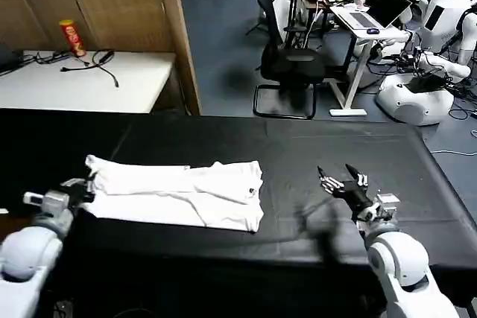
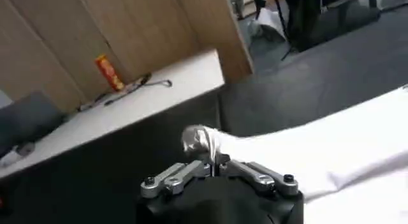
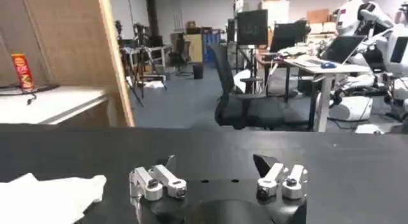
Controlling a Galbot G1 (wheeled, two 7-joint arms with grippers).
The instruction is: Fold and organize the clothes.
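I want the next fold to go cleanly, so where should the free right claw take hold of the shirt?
Probably the shirt's right end, coming from the right: that edge lies flat and nearest the open right claw, while the left claw pinches the opposite end.

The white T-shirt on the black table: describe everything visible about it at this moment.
The white T-shirt lies flat on the black table, folded lengthwise into a long band with soft creases; it looks like cotton. No lettering or logo shows. Its left end is bunched and pinched in the left gripper, whose fingers are shut on the fabric. The right gripper is open above the table, apart from the shirt's right end.
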